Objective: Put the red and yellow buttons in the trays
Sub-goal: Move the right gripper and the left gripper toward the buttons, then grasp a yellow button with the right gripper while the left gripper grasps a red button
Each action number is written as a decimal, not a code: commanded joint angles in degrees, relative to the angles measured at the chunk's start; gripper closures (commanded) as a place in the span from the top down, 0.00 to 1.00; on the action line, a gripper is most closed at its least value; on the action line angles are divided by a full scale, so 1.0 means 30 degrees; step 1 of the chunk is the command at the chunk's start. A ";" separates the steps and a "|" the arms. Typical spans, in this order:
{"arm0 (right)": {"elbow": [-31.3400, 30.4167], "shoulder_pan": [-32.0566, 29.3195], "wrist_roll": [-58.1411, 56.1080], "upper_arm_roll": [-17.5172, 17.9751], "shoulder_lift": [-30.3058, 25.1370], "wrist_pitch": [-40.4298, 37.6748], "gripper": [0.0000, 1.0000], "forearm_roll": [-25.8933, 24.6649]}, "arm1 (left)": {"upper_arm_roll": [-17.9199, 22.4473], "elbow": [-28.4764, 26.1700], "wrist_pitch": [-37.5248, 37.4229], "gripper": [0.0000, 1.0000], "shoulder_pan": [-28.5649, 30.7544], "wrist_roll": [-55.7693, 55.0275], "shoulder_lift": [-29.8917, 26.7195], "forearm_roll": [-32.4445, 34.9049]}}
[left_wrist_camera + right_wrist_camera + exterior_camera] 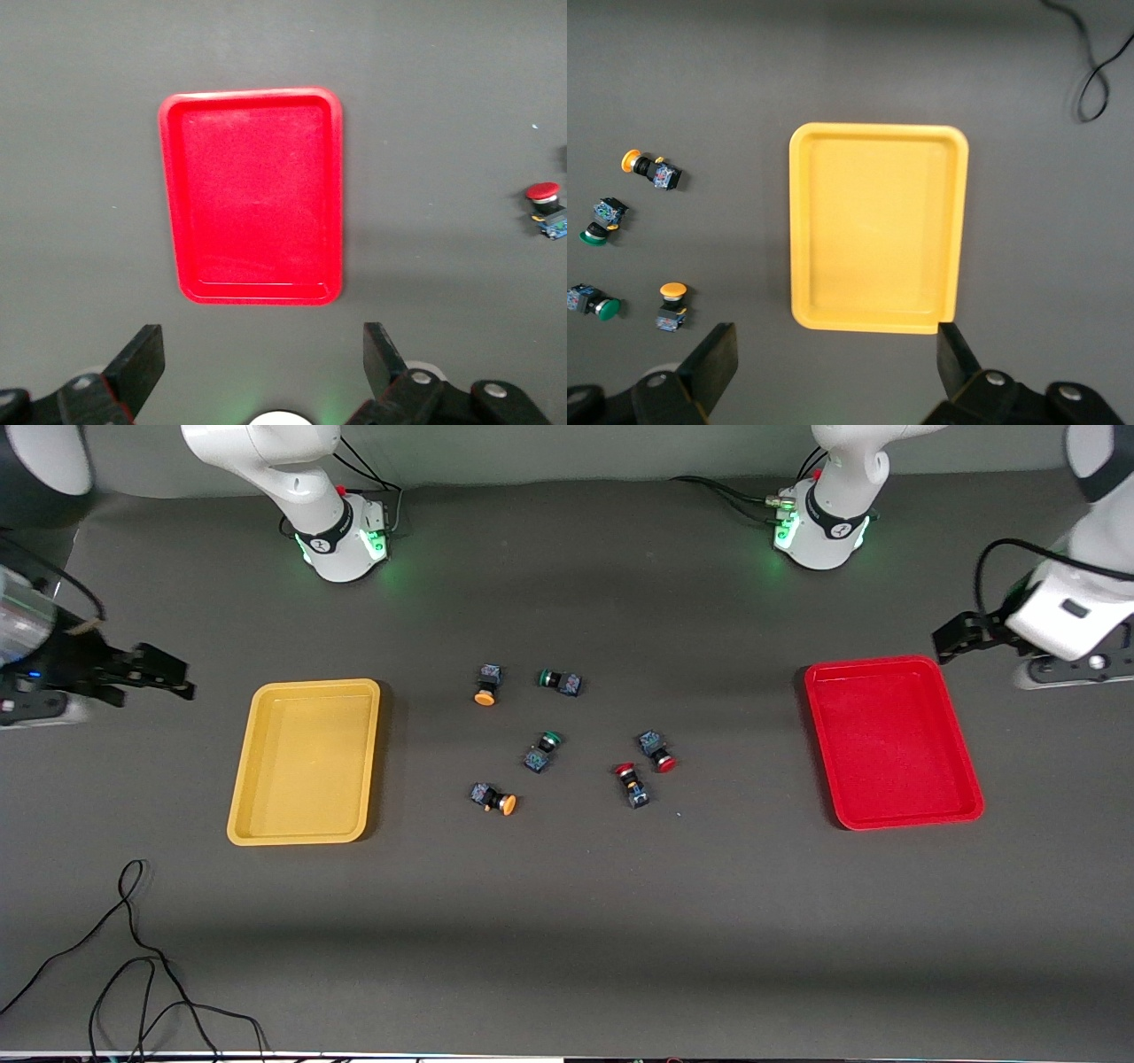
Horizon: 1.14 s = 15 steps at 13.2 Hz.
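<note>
Nothing of the task looks done yet: both trays are empty and all four wanted buttons lie loose on the table between them. Going from the front camera outward, the nearer yellow button [495, 799] comes first, then the nearer red button [631, 784], the second red button [656, 750] toward the red tray [893, 741], and lastly the farther yellow button [486, 685]. Two green-capped buttons [542, 751] [559, 682] lie among them and should stay put. Beside the yellow tray [306, 761], past its outer edge, the right gripper [159, 673] hangs wide open and empty. The left gripper [952, 638] hangs just off the red tray's outer farther corner, also spread wide, holding nothing.
</note>
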 commanded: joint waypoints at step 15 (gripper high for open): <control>-1.1371 1.3604 1.9387 -0.0031 -0.1061 1.2197 1.00 -0.0360 | 0.0149 -0.1085 1.1853 1.00 -0.9454 -1.6677 1.0344 0.3401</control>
